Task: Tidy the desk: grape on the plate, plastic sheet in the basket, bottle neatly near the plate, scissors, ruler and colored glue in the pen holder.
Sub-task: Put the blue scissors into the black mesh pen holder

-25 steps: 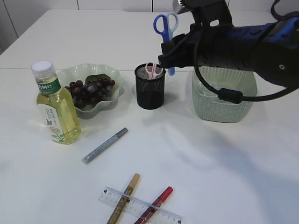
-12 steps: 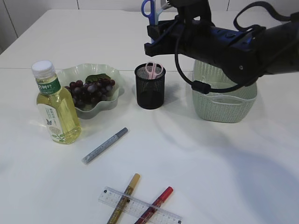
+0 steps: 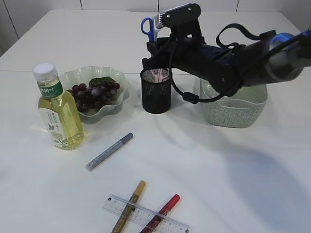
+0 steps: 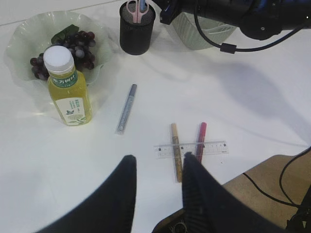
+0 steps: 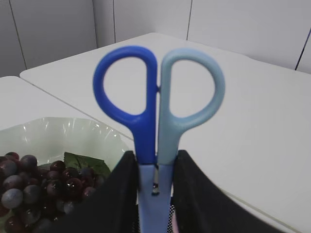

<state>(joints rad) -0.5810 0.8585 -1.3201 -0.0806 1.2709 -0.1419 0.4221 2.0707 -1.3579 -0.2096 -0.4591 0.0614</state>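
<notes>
My right gripper (image 5: pixel 155 160) is shut on blue scissors (image 5: pixel 158 97), handles up, blades down. In the exterior view these scissors (image 3: pixel 148 27) hang just above the black mesh pen holder (image 3: pixel 156 94), which holds pink scissors (image 3: pixel 156 74). Grapes (image 3: pixel 95 93) lie on the pale green plate (image 3: pixel 73 75), and the bottle (image 3: pixel 58 114) stands upright in front of it. A silver glue pen (image 3: pixel 109 151) lies mid-table. Gold (image 3: pixel 129 205) and red (image 3: pixel 164 209) glue pens lie under the clear ruler (image 3: pixel 146 214). My left gripper (image 4: pixel 158 160) hovers open and empty above the table. The plastic sheet is out of view.
The green woven basket (image 3: pixel 233 109) stands right of the pen holder, behind my right arm (image 3: pixel 228 53). A table edge and cables show at the lower right of the left wrist view.
My right arm has swung left and lowered with the blue scissors, from beside the basket to directly over the pen holder. Nothing on the table has moved.
</notes>
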